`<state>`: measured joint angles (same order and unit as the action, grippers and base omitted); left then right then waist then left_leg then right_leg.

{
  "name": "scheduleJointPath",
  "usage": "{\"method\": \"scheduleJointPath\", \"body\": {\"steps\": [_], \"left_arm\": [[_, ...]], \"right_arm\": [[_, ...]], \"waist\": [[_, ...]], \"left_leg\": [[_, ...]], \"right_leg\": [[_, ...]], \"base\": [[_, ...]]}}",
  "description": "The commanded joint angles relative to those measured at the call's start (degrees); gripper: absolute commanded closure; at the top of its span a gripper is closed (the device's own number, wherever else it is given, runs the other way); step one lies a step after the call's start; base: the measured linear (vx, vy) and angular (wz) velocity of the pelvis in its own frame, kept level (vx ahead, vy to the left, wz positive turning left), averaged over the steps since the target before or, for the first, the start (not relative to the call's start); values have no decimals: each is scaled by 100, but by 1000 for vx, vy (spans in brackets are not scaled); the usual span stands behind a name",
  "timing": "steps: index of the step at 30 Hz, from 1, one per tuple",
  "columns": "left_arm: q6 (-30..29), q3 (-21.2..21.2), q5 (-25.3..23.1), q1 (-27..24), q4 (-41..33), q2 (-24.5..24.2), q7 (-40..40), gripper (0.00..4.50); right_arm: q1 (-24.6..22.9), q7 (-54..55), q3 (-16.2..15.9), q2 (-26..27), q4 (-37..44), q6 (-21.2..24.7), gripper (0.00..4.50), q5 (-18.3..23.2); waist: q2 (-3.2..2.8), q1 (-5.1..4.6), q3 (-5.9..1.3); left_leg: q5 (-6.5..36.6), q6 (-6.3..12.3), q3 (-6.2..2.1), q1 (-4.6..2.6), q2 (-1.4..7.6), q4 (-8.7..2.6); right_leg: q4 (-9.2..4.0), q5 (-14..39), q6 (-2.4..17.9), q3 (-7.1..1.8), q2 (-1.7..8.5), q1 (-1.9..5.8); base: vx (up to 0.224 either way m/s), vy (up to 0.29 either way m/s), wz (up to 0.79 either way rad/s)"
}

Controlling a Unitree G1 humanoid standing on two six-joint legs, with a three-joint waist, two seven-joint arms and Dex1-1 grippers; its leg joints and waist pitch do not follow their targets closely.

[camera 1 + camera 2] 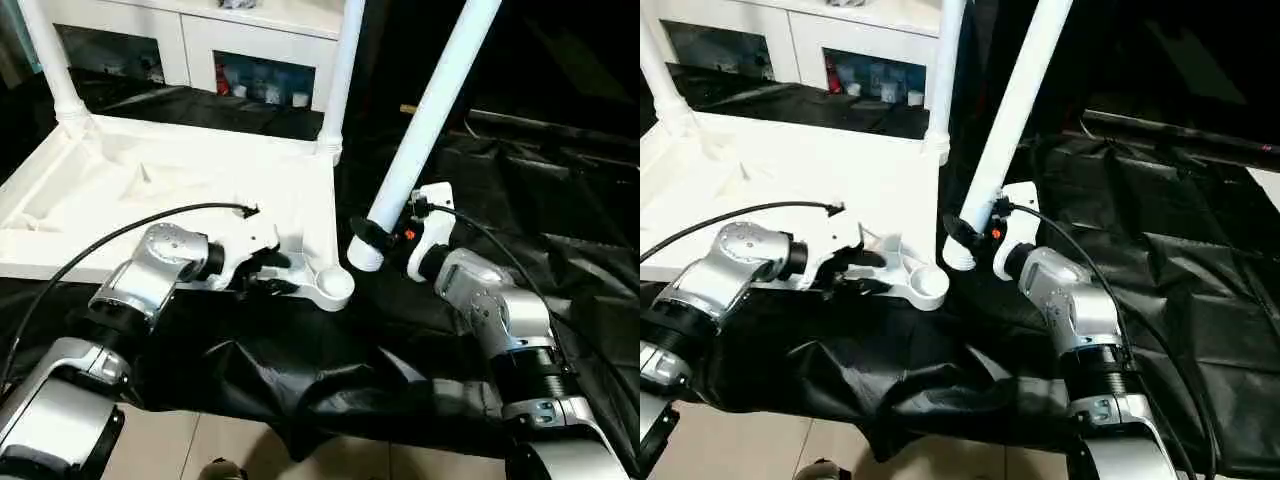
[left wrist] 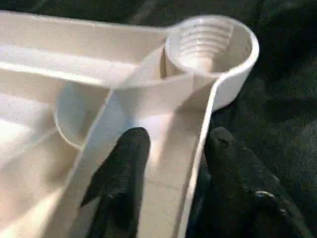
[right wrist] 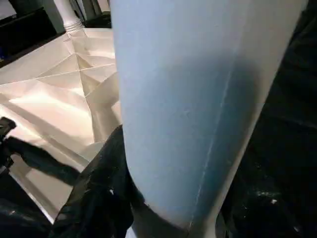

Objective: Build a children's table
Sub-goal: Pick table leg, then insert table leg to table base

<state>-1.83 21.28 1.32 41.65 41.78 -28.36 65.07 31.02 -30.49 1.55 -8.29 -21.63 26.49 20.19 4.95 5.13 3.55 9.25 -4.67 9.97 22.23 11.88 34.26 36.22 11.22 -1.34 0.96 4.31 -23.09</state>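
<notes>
A black sheet (image 1: pixel 560 250) is spread over the floor, with a white cabinet (image 1: pixel 230 40) behind. The table top (image 1: pixel 190 185) lies upside down on the sheet, ribbed side up, two legs (image 1: pixel 340 80) standing in its far corner sockets. The near right corner socket (image 1: pixel 333 287) is empty — its thread is seen inside. The left tool (image 2: pixel 171 163) is closed on the top's edge wall just beside that socket. The right tool (image 1: pixel 385 235) is clamped around the thick end of a third leg (image 1: pixel 430 110), held tilted just beside the socket — apart from it.
</notes>
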Motion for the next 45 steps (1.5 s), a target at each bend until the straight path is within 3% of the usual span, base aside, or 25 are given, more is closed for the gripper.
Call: {"method": "scheduleJointPath", "body": {"steps": [1, 3, 6, 8, 11, 15, 17, 18, 23, 28, 33, 40, 45], "left_arm": [[78, 31, -42, 172, 96, 58, 121, 256], [145, 3, -38, 228, 259, 75, 285, 291], [231, -13, -67, 282, 395, 76, 356, 297], [281, -38, -89, 325, 490, 77, 415, 332], [296, -45, -82, 361, 580, 81, 600, 338], [284, -40, -102, 407, 701, 74, 793, 378], [264, -34, -106, 412, 712, 66, 824, 383], [224, -32, -106, 420, 725, 62, 855, 396], [49, -21, -136, 443, 762, 21, 1039, 438], [-451, -29, -75, 276, 421, 51, 1137, 449], [-832, -36, -135, -140, -212, 307, 573, 450], [-799, -113, -227, -459, -685, 604, -98, 450], [-1233, -182, -182, -579, -1069, 729, -315, 450]], "right_arm": [[-38, -4, 45, -83, 116, -18, 259, -23], [-57, -31, 22, -84, 138, -1, 259, -24], [-63, -47, 9, -87, 150, 7, 259, -26], [-67, -53, 7, -89, 154, 14, 259, -26], [-71, -71, 3, -89, 161, 25, 259, -30], [-75, -111, -19, -93, 174, 42, 259, -33], [-74, -122, -24, -95, 175, 44, 259, -33], [-69, -139, -31, -99, 174, 48, 259, -30], [-74, -308, -113, -144, 246, 100, 259, -21], [-147, -773, -348, -308, 481, 240, 259, 21], [-127, -882, -427, -384, 511, 253, 259, -14], [-36, -838, -498, -385, 237, 73, 259, -224], [33, -878, -616, -374, 97, 10, 259, -316]], "waist": [[-177, 6, -452], [-176, 7, -448], [-178, 8, -445], [-169, 6, -442], [-174, 6, -442], [-172, 8, -439], [-170, 8, -445], [-137, 6, -448], [-146, 4, -455], [-140, 9, -440], [-129, 7, -424], [-87, 11, -412], [-85, 6, -423]], "left_leg": [[1164, -447, 24, -194, 74, -438], [1174, -434, 29, -199, 68, -436], [1237, -446, 20, -196, 77, -446], [1237, -431, 23, -190, 75, -444], [1256, -431, 22, -198, 79, -447], [1283, -434, 22, -201, 81, -450], [1219, -416, 21, -192, 83, -447], [1187, -403, 24, -189, 84, -445], [990, -322, 31, -180, 76, -432], [1057, -265, 34, -189, 87, -434], [1260, -284, 35, -202, 111, -444], [1299, -273, 25, -175, 101, -454], [1205, -255, 24, -173, 100, -446]], "right_leg": [[-316, 119, 1305, -110, 268, 240], [-318, 129, 1323, -109, 262, 231], [-321, 211, 1330, -108, 274, 235], [-324, 196, 1342, -112, 277, 240], [-326, 229, 1346, -111, 277, 231], [-325, 252, 1363, -109, 279, 227], [-318, 171, 1379, -111, 287, 243], [-313, 135, 1383, -109, 286, 248], [-289, -105, 1438, -109, 282, 267], [-303, -34, 1467, -113, 290, 273], [-336, 261, 1487, -117, 296, 241], [-388, 689, 1280, -122, 296, 232], [-374, 668, 1266, -119, 293, 225]], "base": [[0, 0, 0], [0, 0, 0], [0, 0, 0], [0, 0, 0], [0, 0, 0], [0, 0, 0], [0, 0, 0], [0, 0, 0], [0, 0, 0], [0, 0, 0], [0, 0, 0], [0, 0, 0], [0, 0, 0]]}}
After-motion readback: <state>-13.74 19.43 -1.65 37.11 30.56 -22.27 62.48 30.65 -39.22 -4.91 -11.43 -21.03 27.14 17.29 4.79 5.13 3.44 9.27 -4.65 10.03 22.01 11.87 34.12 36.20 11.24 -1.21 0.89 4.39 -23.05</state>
